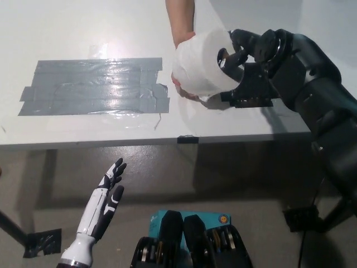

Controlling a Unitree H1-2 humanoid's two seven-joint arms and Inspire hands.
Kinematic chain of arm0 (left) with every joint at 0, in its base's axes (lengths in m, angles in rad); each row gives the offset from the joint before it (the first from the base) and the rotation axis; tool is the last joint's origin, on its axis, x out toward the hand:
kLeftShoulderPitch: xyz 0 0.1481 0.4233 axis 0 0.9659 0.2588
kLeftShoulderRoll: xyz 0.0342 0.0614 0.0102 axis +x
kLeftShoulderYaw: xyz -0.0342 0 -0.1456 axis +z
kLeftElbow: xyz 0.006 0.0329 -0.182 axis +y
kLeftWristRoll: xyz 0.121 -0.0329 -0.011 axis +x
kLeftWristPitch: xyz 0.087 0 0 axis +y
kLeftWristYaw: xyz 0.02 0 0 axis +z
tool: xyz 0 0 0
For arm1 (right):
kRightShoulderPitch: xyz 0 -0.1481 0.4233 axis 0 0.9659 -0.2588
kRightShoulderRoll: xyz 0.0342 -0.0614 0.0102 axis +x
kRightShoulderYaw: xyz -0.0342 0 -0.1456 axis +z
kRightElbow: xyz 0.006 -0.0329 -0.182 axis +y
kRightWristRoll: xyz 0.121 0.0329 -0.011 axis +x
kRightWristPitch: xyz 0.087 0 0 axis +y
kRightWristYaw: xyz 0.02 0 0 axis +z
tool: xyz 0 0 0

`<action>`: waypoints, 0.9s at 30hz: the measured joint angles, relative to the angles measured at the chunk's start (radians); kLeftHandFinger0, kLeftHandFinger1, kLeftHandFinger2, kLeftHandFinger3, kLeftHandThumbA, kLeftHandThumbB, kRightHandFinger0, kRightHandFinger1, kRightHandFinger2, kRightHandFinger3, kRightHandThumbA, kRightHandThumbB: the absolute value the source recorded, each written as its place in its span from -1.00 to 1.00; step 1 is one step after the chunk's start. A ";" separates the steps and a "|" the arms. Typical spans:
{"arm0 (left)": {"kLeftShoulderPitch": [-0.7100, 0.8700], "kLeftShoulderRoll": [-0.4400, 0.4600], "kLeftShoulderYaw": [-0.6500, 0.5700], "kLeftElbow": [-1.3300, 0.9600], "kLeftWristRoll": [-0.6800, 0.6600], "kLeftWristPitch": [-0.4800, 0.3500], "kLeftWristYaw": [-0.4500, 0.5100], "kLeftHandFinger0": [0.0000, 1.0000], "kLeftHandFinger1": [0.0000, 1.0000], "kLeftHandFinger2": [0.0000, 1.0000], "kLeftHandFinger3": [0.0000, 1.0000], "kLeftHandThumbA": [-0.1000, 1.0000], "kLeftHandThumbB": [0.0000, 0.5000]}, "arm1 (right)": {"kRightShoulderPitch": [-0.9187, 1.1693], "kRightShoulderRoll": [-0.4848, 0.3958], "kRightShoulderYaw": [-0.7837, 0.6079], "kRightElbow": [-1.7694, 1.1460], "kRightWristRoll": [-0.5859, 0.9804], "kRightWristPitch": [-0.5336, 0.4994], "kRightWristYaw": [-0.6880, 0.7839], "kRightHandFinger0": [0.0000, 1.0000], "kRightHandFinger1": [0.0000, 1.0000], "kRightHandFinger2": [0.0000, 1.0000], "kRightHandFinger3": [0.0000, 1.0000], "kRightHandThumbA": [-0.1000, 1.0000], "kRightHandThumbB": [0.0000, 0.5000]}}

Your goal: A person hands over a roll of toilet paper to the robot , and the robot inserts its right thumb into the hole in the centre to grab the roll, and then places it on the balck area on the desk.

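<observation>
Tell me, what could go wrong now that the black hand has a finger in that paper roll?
The person's hand is still under the toilet paper roll, so letting go too soon could drop it if the right hand only hooks the core loosely. The dark taped area lies well to the robot's left, so a loosely hooked roll could swing or slip on the way. The left hand hangs open below the table, too far to help.

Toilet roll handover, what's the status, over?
Right hand at the roll, one of its fingers in the core hole. Person's hand under the roll. Left hand open, low, idle. Black patch partly hidden.
</observation>
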 measured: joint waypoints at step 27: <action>-0.041 0.007 -0.007 0.014 0.018 -0.002 0.000 1.00 1.00 1.00 1.00 1.00 -0.21 | 0.171 0.018 -0.710 -0.001 0.335 -0.010 -0.121 -1.00 -0.09 0.72 1.00 -1.00 -0.15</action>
